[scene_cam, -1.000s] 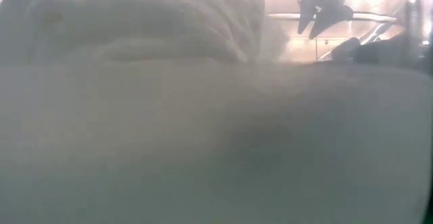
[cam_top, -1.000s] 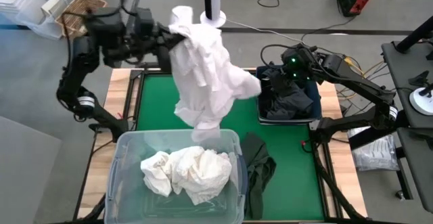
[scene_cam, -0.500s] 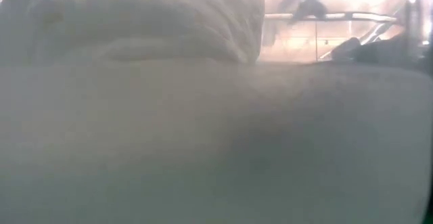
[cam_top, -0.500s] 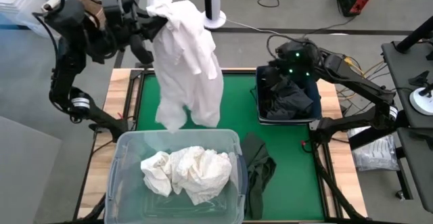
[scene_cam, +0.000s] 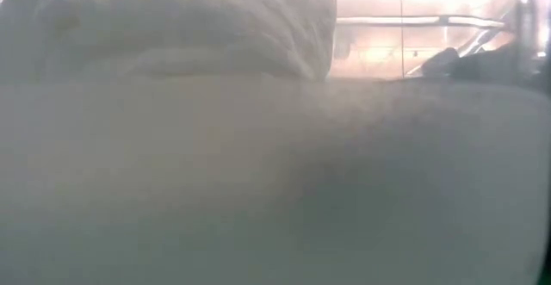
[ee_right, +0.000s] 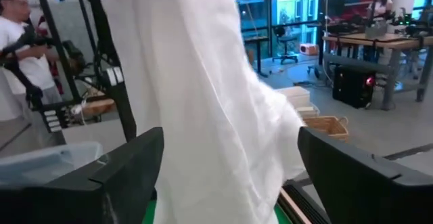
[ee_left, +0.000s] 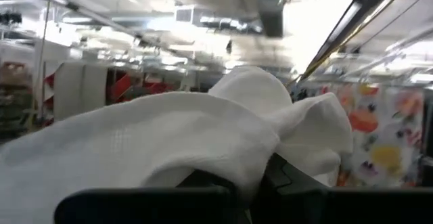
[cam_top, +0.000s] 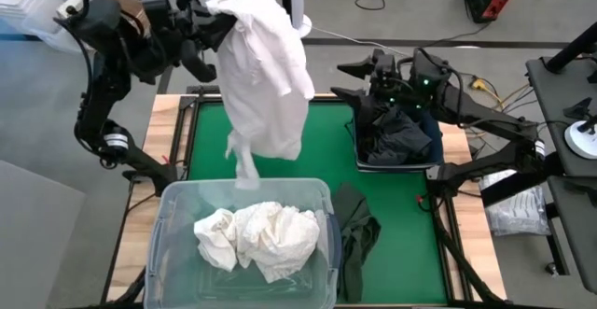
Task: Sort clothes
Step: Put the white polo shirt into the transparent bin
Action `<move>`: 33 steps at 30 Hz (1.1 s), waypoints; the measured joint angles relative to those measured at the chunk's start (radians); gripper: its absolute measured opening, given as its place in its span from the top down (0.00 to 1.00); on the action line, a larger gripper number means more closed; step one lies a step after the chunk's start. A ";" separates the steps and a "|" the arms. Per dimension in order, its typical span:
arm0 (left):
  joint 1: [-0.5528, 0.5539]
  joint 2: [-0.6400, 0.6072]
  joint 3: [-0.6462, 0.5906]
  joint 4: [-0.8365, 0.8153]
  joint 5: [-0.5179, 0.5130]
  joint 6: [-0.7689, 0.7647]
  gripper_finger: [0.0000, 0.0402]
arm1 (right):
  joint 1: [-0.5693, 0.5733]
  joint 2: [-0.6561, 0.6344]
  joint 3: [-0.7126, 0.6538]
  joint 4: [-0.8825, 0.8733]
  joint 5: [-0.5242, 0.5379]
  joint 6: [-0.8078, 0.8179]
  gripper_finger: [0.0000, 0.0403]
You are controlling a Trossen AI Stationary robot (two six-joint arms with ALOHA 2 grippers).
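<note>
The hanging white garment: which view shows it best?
The high view: the white garment hangs whole from the left end effector above the clear tub. The left wrist view shows only bunched fabric, the right wrist view a draped stretch, and the low view nothing of it.

- High view: overhead, facing down at a slant; takes in the whole green table (cam_top: 392, 244), both arms, floor around.
- Low view: table height, facing level across; pressed against the clear tub (scene_cam: 258, 182), whose wall and heaped white clothes (scene_cam: 181, 27) fill most of it; room beyond only a bright strip.
- Left wrist view: aimed upward at ceiling lights; the hanging white garment (ee_left: 169, 136) drapes very near the lens.
- Right wrist view: faces level across the table toward the room, past its own fingers (ee_right: 115, 176).
- Shared: the hanging white garment appears in high, left wrist and right wrist views.
</note>
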 joint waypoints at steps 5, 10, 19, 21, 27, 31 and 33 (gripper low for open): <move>-0.001 0.002 0.000 0.119 0.071 -0.028 1.00 | 0.007 0.005 0.001 -0.005 0.000 -0.003 0.13; -0.001 -0.012 0.000 0.250 0.158 -0.111 1.00 | 0.006 0.003 0.001 -0.006 0.003 0.012 0.13; -0.001 -0.009 0.000 0.621 0.209 -0.449 1.00 | 0.006 0.011 0.001 -0.023 0.003 0.012 0.14; -0.001 0.005 0.000 0.755 0.209 -0.542 1.00 | 0.006 0.014 0.001 -0.031 0.003 0.012 0.14; -0.001 0.022 0.000 0.972 0.133 -0.614 1.00 | 0.006 0.018 0.000 -0.051 0.027 0.027 0.14; -0.001 0.027 0.000 1.061 0.077 -0.567 1.00 | 0.006 0.018 -0.001 -0.062 0.027 0.056 0.14; -0.001 0.039 0.000 1.151 0.083 -0.569 1.00 | 0.006 0.018 -0.001 -0.065 0.027 0.069 0.14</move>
